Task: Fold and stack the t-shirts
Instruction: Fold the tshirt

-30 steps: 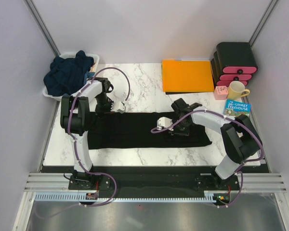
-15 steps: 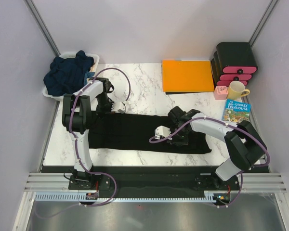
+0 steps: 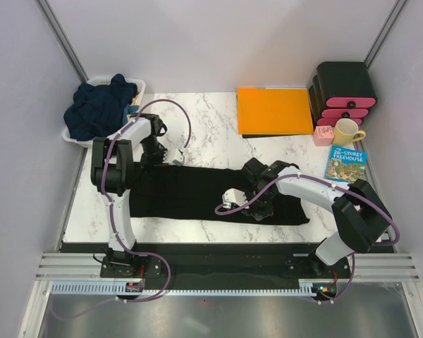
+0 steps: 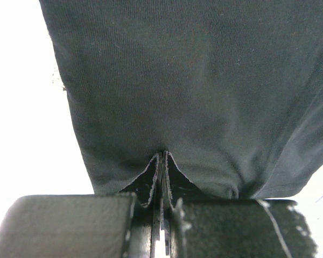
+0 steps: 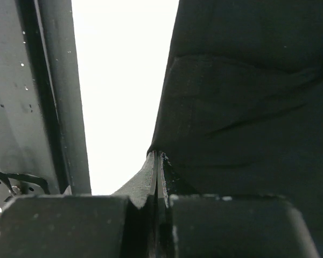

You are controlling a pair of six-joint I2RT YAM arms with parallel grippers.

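Now the black t-shirt [image 3: 190, 190] lies folded into a long strip across the middle of the marble table [image 3: 211, 127]. The left gripper [image 4: 162, 161] is clenched on its far-left edge, the right gripper [image 5: 156, 157] on its near edge toward the right. Navy t-shirts [image 3: 99, 105] sit heaped in the white basket [image 3: 139, 86] at the far-left corner.

Back right on the white marble surface [image 3: 211, 116]: black drawer unit with pink fronts [image 3: 345, 88], pale yellow mug [image 3: 347, 132] and small pink box [image 3: 323, 136] just in front, colourful paperback book [image 3: 346, 163] nearer. Flat orange rectangular sheet [image 3: 275, 110] left of the drawers. White plastic basket [image 3: 71, 138] back left.
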